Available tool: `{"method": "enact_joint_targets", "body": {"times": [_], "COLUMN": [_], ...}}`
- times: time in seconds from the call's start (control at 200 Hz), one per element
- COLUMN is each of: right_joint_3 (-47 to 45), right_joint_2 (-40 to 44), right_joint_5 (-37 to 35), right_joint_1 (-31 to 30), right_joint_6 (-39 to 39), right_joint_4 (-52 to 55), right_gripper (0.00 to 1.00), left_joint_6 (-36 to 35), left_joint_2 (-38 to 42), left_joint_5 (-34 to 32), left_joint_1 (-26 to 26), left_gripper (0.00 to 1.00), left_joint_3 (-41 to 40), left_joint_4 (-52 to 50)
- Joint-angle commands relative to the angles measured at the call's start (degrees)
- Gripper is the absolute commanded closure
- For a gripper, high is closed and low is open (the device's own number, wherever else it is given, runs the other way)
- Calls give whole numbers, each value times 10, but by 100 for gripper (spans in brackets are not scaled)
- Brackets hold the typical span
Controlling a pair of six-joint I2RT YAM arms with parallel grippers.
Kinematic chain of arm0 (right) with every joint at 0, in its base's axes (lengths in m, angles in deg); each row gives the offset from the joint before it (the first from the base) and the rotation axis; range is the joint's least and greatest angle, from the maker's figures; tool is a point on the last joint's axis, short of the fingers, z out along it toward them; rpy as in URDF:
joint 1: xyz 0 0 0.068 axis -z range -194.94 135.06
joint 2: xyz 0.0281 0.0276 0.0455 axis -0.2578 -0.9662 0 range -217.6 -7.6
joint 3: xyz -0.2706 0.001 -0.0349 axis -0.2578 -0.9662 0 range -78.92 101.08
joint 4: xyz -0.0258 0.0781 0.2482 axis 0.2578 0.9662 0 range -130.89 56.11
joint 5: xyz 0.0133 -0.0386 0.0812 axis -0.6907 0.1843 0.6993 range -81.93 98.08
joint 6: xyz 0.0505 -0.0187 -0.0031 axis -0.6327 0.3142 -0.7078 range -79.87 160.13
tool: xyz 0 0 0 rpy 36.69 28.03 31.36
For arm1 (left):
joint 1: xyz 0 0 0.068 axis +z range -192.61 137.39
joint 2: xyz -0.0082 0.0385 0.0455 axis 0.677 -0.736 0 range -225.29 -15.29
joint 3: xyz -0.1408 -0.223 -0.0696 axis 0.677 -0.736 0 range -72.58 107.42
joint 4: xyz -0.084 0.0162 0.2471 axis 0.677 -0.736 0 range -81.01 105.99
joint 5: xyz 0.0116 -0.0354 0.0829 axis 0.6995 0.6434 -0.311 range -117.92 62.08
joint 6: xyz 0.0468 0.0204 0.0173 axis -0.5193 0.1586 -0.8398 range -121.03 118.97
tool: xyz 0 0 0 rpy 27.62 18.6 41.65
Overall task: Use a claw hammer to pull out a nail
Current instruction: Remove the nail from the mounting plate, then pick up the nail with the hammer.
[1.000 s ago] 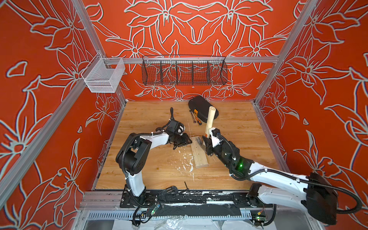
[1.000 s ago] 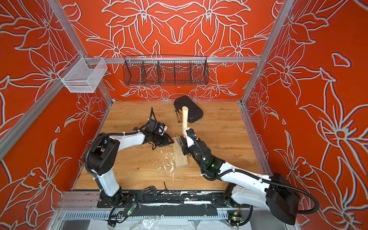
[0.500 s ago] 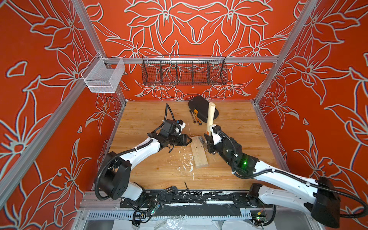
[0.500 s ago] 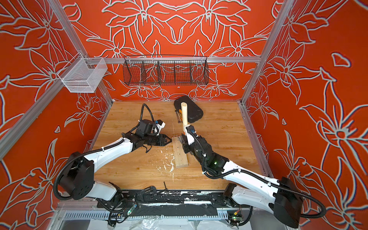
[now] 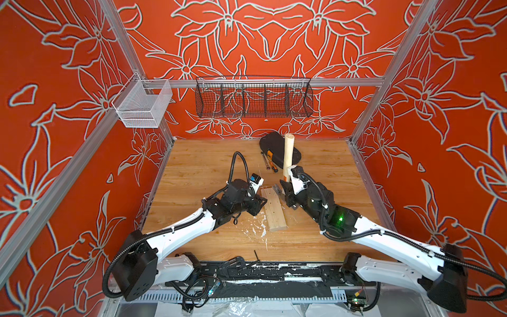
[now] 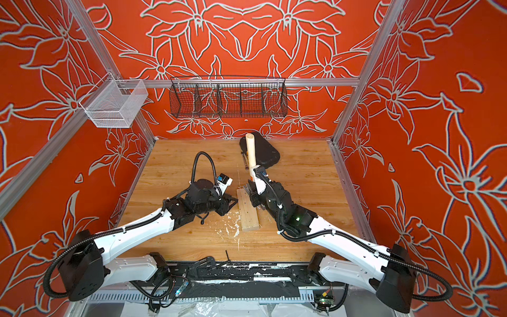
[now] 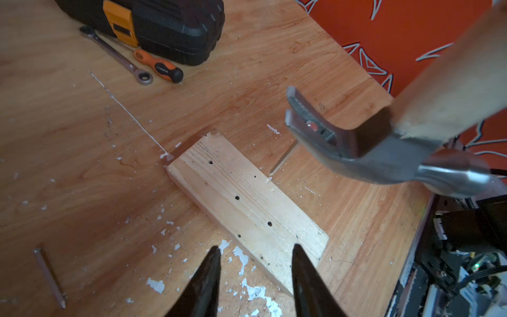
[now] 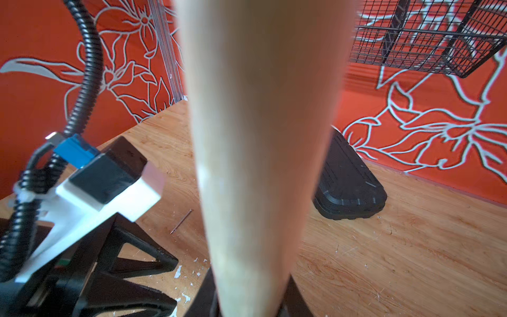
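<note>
My right gripper is shut on the claw hammer's pale wooden handle, which stands nearly upright. Its grey steel head hangs well above the table, off the right side of the wooden block's far end. A small shiny nail head seems to sit in the claw's slot, and the block's top shows only empty holes. My left gripper is open beside the block's left edge, with nothing between its fingers.
A black tool case, a ratchet wrench and an orange-and-black screwdriver lie behind the block. A loose nail and white flakes lie on the floor. A wire basket and a mesh bin hang on the walls.
My left arm has stretched out, and its gripper has risen beside the block's left side. The right gripper still holds the hammer in about the same place.
</note>
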Motion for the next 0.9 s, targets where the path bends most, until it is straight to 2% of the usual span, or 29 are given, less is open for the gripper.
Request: {"method": "enact_joint_targets", "body": {"times": [0.0, 0.325, 0.896], "right_joint_3": [49, 71, 84], "right_joint_2": [5, -5, -13], "right_joint_5": [9, 35, 60], "right_joint_1": [-4, -5, -5], "right_joint_6": [-11, -31, -42], "right_joint_4": [-33, -13, -22], "right_gripper": [100, 100, 100], "left_joint_6": [-54, -77, -69], "left_joint_2": [10, -13, -44], "left_joint_5": [-45, -50, -26], "left_joint_1": [-14, -27, -29], "left_gripper": [59, 59, 55], "left_joint_3": [-1, 12, 30], "left_joint_4": [32, 48, 62]}}
